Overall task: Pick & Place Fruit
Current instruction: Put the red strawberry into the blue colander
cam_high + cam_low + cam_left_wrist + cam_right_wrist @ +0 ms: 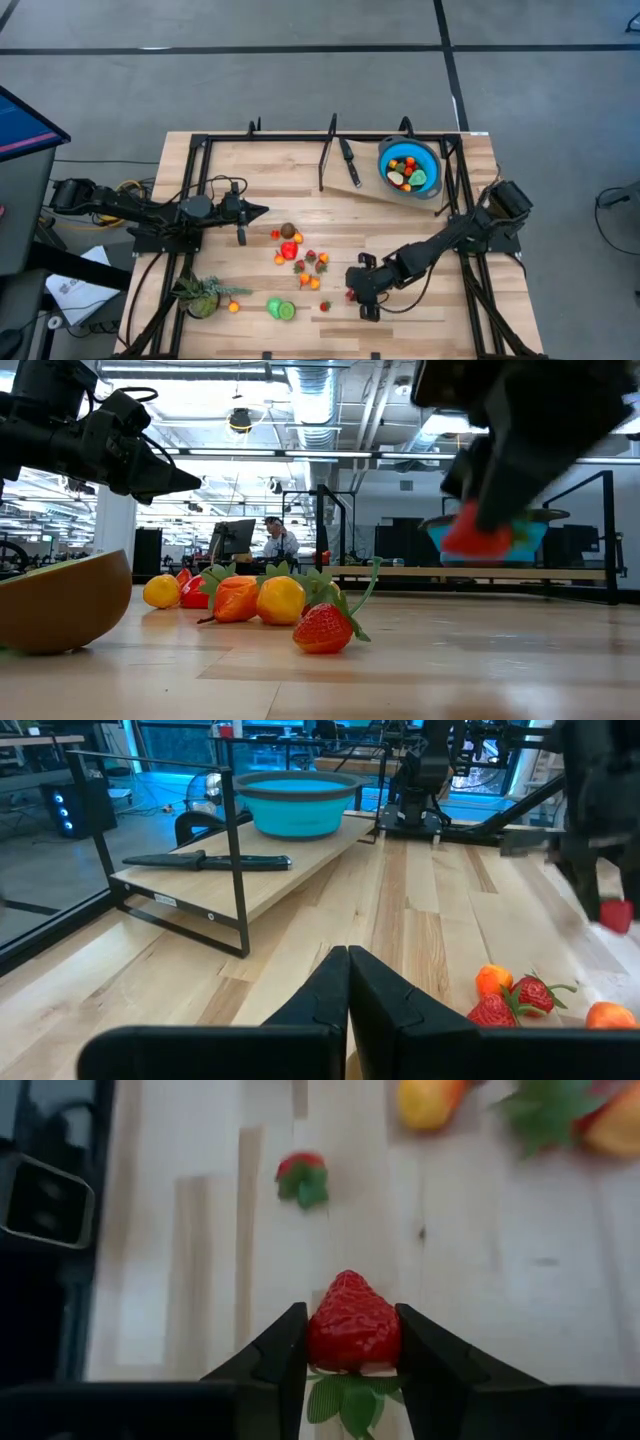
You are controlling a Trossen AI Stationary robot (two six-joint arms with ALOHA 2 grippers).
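High view: overhead, straight down on the whole table (pixel 420 210).
Low view: table-top level, close to the fruit (pixel 322 628).
Wrist views: left, forward along the table; right, down at the table top.
Shared: fruit, blue bowl (pixel 300 802).

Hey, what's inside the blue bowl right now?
The blue bowl on the raised board holds a few small fruits, red, orange, yellow and green. Whatever lies under that top layer is covered, so no full count is possible.

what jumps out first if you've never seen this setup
The right gripper is clamped on a red strawberry near the table's front edge. Next, the scatter of small toy fruits at mid-table, and the blue bowl on its raised board at the back right, already holding several.
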